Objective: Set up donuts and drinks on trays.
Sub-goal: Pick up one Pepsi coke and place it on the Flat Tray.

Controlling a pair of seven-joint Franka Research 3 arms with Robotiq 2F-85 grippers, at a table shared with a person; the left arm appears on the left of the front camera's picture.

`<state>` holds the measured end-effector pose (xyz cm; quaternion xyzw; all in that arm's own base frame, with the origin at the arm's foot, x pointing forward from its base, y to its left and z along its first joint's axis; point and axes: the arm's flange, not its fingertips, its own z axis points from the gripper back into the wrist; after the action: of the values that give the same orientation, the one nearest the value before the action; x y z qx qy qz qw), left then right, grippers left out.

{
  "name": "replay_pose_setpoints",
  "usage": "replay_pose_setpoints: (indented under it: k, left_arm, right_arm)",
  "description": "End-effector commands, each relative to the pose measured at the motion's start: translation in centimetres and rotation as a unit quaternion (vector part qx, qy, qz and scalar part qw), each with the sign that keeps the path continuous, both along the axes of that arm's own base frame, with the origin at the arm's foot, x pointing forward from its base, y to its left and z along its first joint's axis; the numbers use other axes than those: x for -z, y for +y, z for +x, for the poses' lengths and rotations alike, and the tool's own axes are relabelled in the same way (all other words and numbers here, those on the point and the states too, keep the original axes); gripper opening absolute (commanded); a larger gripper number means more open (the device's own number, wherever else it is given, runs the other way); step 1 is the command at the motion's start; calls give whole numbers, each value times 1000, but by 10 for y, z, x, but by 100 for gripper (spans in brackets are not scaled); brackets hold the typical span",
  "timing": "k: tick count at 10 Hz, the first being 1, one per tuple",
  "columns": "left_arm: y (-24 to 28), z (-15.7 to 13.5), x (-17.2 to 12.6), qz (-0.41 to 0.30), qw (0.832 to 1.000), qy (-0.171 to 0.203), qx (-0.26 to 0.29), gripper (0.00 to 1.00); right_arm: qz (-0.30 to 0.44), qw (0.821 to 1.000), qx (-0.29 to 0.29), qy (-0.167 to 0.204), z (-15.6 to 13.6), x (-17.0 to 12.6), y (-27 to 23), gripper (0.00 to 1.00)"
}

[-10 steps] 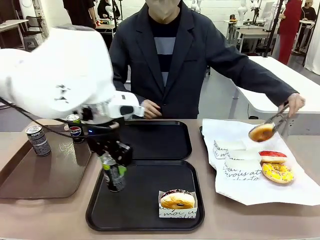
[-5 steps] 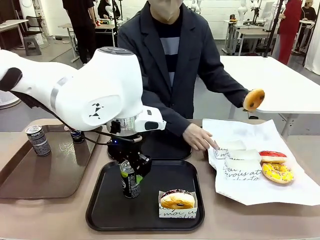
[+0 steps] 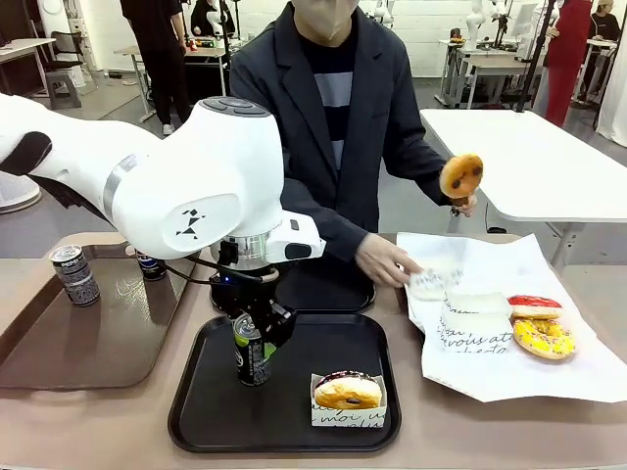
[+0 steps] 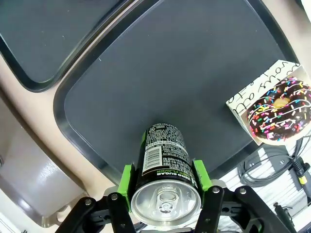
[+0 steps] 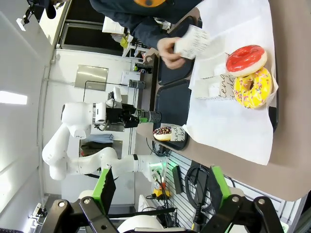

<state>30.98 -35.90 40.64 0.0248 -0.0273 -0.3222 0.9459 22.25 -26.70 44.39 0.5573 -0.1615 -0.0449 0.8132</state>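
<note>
My left gripper (image 4: 165,196) is clenched on the black-and-green can (image 4: 164,160), with a green pad (image 4: 127,179) on each side. It holds the can upright at about 9 o'clock on the near black tray (image 3: 201,416); I can't tell whether the base touches. The sleeved chocolate donut (image 3: 347,392) sits at 5 o'clock there. My right gripper (image 5: 160,191) hangs released, grasping nothing. The person's hand (image 3: 467,204) holds the plain glazed donut (image 3: 461,176) up above the white paper (image 3: 490,377).
</note>
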Motion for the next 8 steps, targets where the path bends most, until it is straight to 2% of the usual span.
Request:
replay_pose_setpoints:
  k: [1, 6, 7, 8]
  left_arm:
    - [5, 4, 0, -7, 1000, 2, 16, 58]
    - [-3, 26, 19, 10, 1000, -21, 13, 58]
    - [-2, 27, 21, 6, 1000, -19, 14, 95]
    - [0, 27, 17, 2, 1000, -16, 13, 100]
  right_arm:
    - [8, 1000, 0, -13, 1, 0, -2, 100]
    - [8, 1000, 0, -13, 1, 0, -2, 100]
    - [8, 1000, 0, -13, 1, 0, -2, 100]
    - [8, 1000, 0, -13, 1, 0, -2, 100]
